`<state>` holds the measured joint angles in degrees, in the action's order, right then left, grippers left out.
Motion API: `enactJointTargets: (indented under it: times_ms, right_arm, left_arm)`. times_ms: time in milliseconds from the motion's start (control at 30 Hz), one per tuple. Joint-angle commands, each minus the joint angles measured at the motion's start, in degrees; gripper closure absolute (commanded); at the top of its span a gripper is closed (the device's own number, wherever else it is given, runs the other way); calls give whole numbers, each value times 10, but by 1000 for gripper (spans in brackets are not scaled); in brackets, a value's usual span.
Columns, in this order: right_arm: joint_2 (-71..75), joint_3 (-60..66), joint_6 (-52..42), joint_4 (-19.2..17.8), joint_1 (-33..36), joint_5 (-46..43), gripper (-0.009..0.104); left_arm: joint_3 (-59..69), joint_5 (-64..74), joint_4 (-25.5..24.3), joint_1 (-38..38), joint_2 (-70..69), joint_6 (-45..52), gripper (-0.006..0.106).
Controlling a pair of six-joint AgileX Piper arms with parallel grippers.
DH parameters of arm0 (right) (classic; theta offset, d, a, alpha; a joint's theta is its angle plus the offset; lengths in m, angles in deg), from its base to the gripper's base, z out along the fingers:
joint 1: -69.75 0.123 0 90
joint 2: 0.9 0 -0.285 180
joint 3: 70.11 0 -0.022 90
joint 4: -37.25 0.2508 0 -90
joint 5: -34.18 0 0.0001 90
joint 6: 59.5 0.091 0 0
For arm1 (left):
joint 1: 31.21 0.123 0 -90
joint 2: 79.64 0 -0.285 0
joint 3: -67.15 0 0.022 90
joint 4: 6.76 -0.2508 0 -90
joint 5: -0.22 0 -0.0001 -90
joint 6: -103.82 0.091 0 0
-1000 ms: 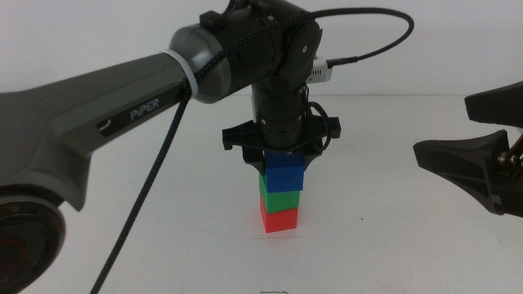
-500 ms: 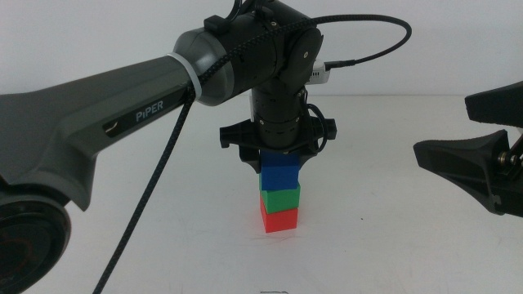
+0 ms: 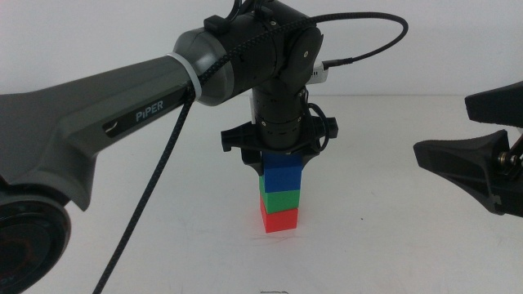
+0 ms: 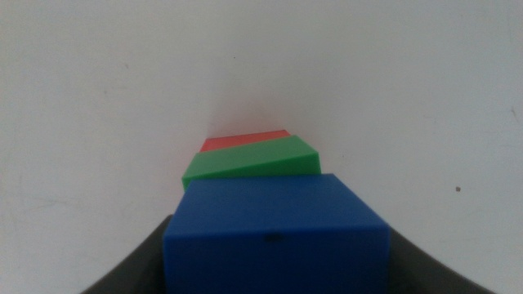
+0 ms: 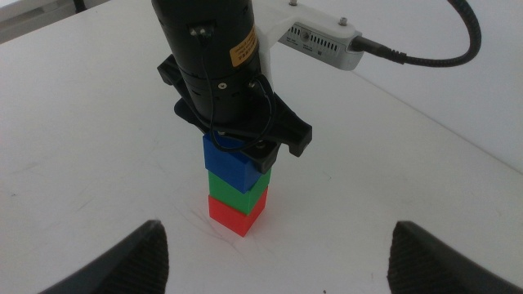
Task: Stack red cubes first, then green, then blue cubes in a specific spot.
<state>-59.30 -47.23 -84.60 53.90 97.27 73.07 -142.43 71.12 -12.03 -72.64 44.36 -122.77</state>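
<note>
Blue cube (image 3: 283,172) sitting atop green (image 3: 280,198), atop red (image 3: 279,220) on the white surface (image 3: 392,245). Stack built, order correct. Left gripper (image 3: 276,160) directly above, jaws clasping blue cube; only release and retreat left. Right gripper (image 5: 274,261) off to the side, jaws spread wide.

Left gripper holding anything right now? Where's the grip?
Left gripper sits around the blue cube's upper part atop green; whether it's clamped can't be told. Right gripper holds nothing.

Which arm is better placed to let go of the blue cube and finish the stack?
Left. The left gripper is directly over the stack, its jaws around the blue cube, which sits on the green cube and red cube. The right gripper waits off to the side.
</note>
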Motion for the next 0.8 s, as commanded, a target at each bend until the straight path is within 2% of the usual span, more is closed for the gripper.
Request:
enactJointTargets:
  times_ms: [0, 167, 333, 367, 433, 467, 767]
  right_arm:
    - [5, -16, -6, 6, -3, -35, 3]
    - [5, -16, -6, 6, -3, -35, 3]
    - [5, -16, -6, 6, -3, -35, 3]
    - [5, -16, -6, 6, -3, -35, 3]
    - [5, -16, -6, 6, -3, -35, 3]
    - [5, -16, -6, 6, -3, -35, 3]
    - [5, -16, -6, 6, -3, -35, 3]
  left_arm:
    - [-18, 11, 0, -1, -34, -12, 100]
    - [-18, 11, -3, -1, -34, -24, 96]
    - [-18, 11, -7, -1, -34, -27, 84]
    - [-18, 11, -10, -1, -34, -25, 66]
    - [-18, 11, -11, -1, -34, -24, 54]
    - [-18, 10, -11, -1, -34, -16, 40]
    - [-18, 4, -13, -1, -47, -11, 14]
